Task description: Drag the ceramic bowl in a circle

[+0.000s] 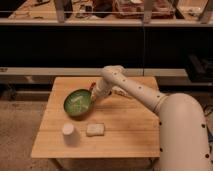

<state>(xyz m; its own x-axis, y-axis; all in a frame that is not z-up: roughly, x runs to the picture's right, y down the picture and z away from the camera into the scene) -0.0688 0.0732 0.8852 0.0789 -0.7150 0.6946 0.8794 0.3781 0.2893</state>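
The ceramic bowl (76,103) is round, shallow and glossy green with a darker rim. It is held just above the left half of the wooden table (130,130). My gripper (92,98) reaches down from the white arm (135,90) onto the bowl's right rim and is shut on that rim. The arm comes in from the lower right and bends over the table's back edge. The bowl's right edge is partly hidden by the gripper.
A small white cup (68,130) stands near the table's front left, just below the bowl. A pale rectangular block (95,129) lies beside the cup. Dark shelving runs behind the table, and a bulky white arm segment (182,135) fills the right front.
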